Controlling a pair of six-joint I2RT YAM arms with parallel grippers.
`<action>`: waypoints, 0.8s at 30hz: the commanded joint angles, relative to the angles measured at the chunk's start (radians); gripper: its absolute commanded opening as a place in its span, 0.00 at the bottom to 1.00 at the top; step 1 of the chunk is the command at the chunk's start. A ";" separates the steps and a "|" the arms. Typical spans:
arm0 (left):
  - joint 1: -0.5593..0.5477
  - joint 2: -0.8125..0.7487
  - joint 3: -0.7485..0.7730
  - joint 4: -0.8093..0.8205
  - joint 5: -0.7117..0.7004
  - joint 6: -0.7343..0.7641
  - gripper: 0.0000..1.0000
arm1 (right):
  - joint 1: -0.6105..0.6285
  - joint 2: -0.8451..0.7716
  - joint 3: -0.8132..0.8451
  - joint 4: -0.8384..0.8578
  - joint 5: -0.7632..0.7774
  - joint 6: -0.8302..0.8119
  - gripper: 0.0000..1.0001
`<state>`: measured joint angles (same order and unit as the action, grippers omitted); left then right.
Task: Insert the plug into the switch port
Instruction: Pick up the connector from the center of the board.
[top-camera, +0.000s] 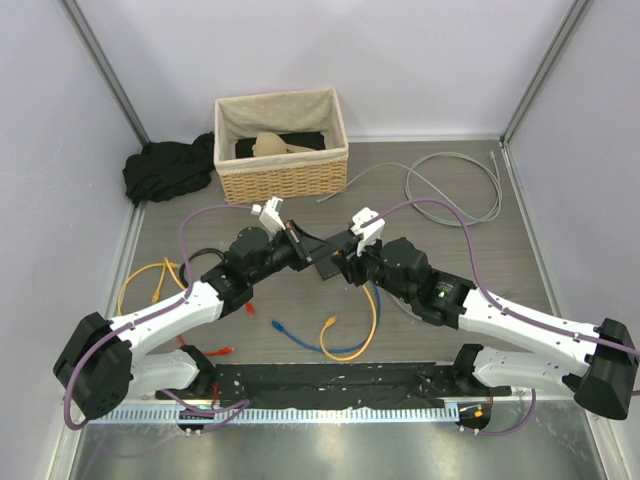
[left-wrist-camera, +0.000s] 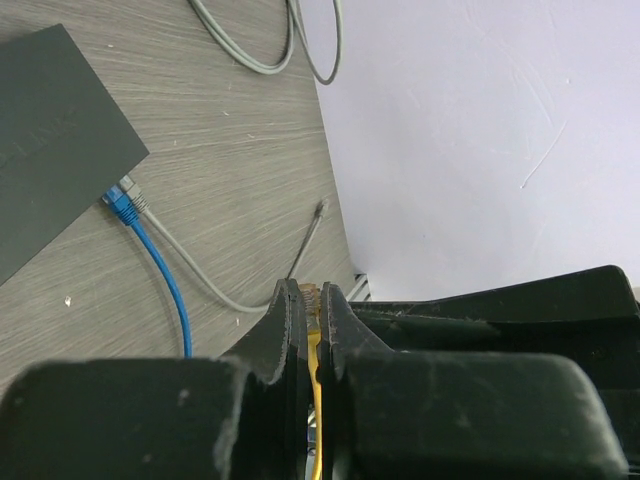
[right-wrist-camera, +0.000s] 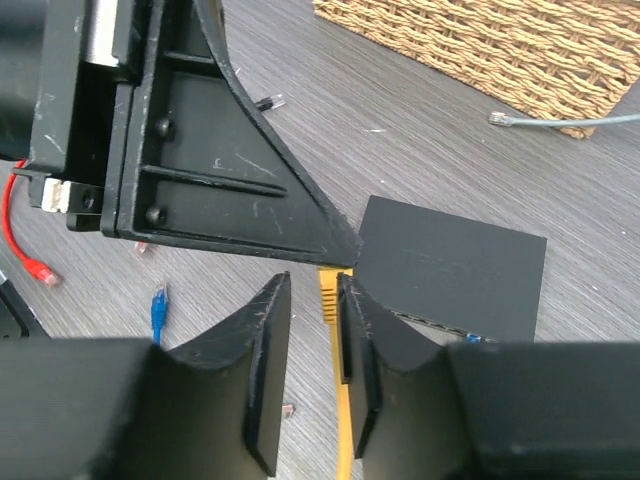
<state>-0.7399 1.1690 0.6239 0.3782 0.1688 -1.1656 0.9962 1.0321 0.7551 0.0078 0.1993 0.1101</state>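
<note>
The switch (right-wrist-camera: 452, 266) is a flat dark-grey box on the table between my two arms; it also shows in the left wrist view (left-wrist-camera: 50, 140) and in the top view (top-camera: 326, 267). A blue plug (left-wrist-camera: 120, 206) and a grey plug sit in its edge. My left gripper (left-wrist-camera: 312, 292) is shut on the yellow plug (right-wrist-camera: 328, 292), held high above the table. My right gripper (right-wrist-camera: 310, 292) is open. The yellow cable (right-wrist-camera: 344, 440) runs between its fingers, against the right one. In the top view both grippers (top-camera: 305, 250) (top-camera: 342, 262) meet over the switch.
A wicker basket (top-camera: 280, 146) stands at the back, a black cloth (top-camera: 165, 170) to its left. A grey cable (top-camera: 450, 190) coils at the back right. Blue (top-camera: 300, 336), yellow (top-camera: 150, 275) and red (top-camera: 225, 350) cables lie near the front.
</note>
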 joint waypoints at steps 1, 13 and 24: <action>-0.007 -0.012 0.002 0.065 0.026 -0.017 0.01 | -0.005 -0.009 -0.007 0.067 0.011 0.008 0.32; -0.007 -0.035 0.007 0.050 0.015 -0.025 0.01 | -0.010 -0.033 -0.053 0.031 0.022 0.025 0.33; -0.007 -0.054 0.008 0.033 0.006 -0.031 0.01 | -0.014 -0.030 -0.062 0.027 0.015 0.025 0.42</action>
<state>-0.7448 1.1511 0.6182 0.3611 0.1688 -1.1797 0.9844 1.0122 0.6914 0.0185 0.2043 0.1284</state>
